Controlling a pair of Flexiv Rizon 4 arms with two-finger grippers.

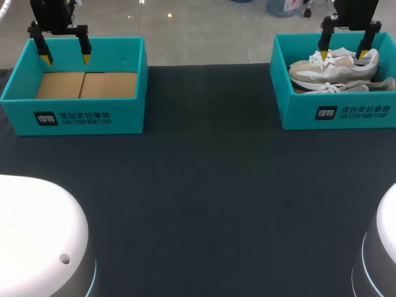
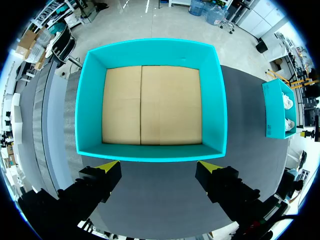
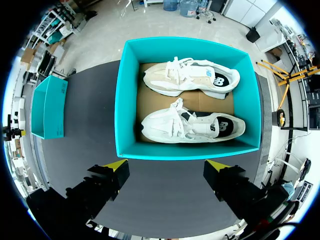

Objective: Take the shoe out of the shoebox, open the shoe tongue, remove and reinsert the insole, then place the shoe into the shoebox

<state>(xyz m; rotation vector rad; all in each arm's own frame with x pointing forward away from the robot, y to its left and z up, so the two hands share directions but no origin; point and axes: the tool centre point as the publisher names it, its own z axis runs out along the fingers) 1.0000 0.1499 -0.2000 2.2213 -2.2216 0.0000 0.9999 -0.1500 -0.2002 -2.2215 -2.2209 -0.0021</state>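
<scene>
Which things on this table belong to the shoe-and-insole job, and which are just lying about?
In the job:
right shoebox
beige shoe lying in it
white shoe beside it in the same box

Just lying about, it seems:
empty left box, with no shoe in it

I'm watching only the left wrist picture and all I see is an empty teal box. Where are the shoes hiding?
Observer: In the second shoebox, ahead of the right gripper. Two lie side by side inside.
Operator: Do they match?
Observer: Not quite. The beige shoe lies farther from that gripper, and the white shoe is nearer.
Operator: Has the gripper grabbed one?
Observer: No. Its fingers stand open, clear of both shoes.
</scene>
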